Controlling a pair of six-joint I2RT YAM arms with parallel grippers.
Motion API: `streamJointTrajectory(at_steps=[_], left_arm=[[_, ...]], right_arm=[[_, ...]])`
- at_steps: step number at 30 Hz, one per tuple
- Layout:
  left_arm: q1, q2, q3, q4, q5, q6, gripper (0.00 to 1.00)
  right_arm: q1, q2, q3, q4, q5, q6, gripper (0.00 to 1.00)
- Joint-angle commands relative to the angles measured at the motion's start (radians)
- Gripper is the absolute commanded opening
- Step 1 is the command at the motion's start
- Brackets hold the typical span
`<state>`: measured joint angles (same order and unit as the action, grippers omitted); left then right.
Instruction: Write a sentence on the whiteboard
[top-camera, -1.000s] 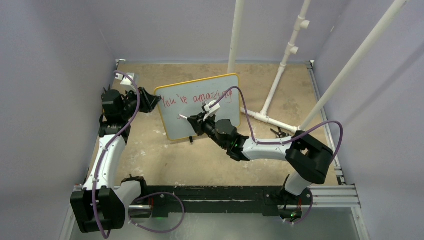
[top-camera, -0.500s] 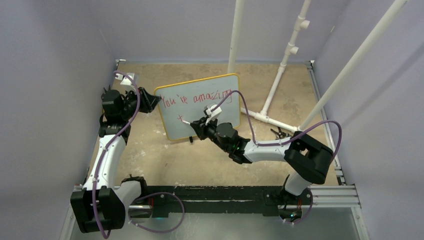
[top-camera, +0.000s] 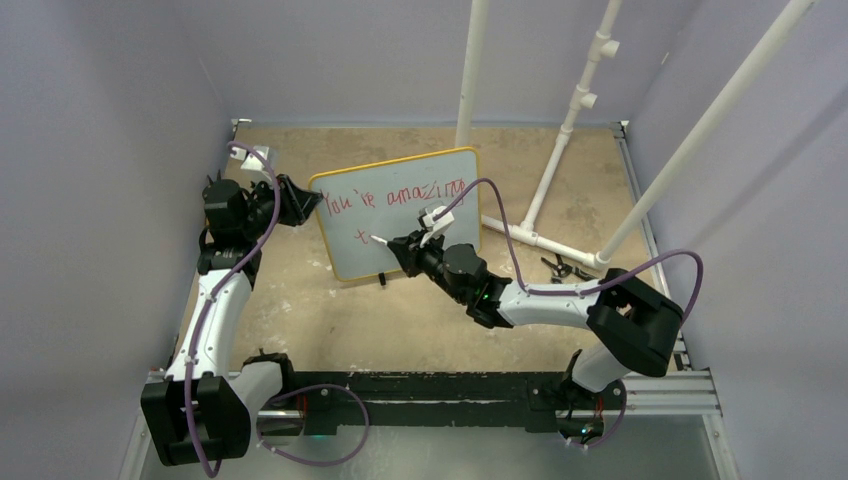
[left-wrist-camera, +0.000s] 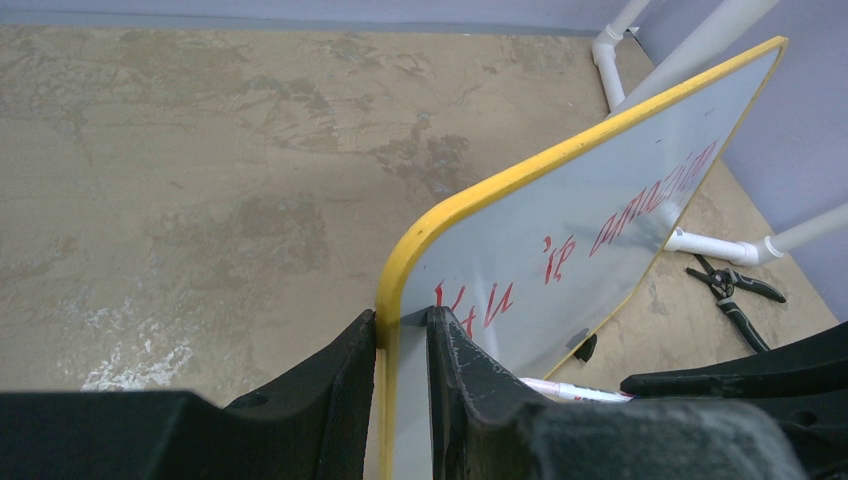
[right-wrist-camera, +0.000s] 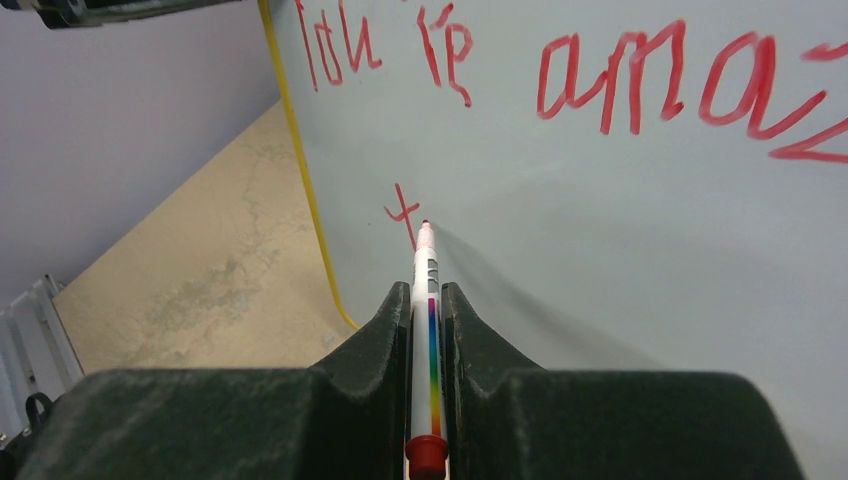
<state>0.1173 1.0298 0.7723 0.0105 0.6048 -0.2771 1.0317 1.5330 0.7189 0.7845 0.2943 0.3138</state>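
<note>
The whiteboard (top-camera: 400, 210), white with a yellow frame, stands tilted on the table (top-camera: 330, 320). Red writing "You're amazing" runs along its top, and a small red "t" (right-wrist-camera: 402, 213) starts a second line. My left gripper (top-camera: 305, 205) is shut on the whiteboard's left edge (left-wrist-camera: 400, 300), one finger on each face. My right gripper (top-camera: 400, 250) is shut on a white marker (right-wrist-camera: 426, 330) with a rainbow stripe and red end. The marker's red tip (right-wrist-camera: 424, 226) sits at the board just right of the "t".
White PVC pipes (top-camera: 560, 140) rise from a pipe base (top-camera: 530, 238) at the back right. Black pliers (top-camera: 557, 266) lie on the table near that base, also in the left wrist view (left-wrist-camera: 735, 300). Purple-grey walls enclose the table on three sides.
My right gripper has drawn the small "t" under "You're" and shifted slightly right with the marker. The left gripper and the whiteboard have stayed put.
</note>
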Motion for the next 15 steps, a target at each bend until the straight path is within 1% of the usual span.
streamJointTrajectory(at_steps=[1, 15], left_arm=[[0.004, -0.01, -0.002, 0.027, 0.015, -0.001, 0.24], [0.002, -0.011, -0.002, 0.025, 0.015, 0.001, 0.23]], right_arm=[[-0.005, -0.034, 0.004, 0.043, 0.007, -0.02, 0.0], [-0.034, 0.01, 0.036, 0.039, 0.022, -0.023, 0.0]])
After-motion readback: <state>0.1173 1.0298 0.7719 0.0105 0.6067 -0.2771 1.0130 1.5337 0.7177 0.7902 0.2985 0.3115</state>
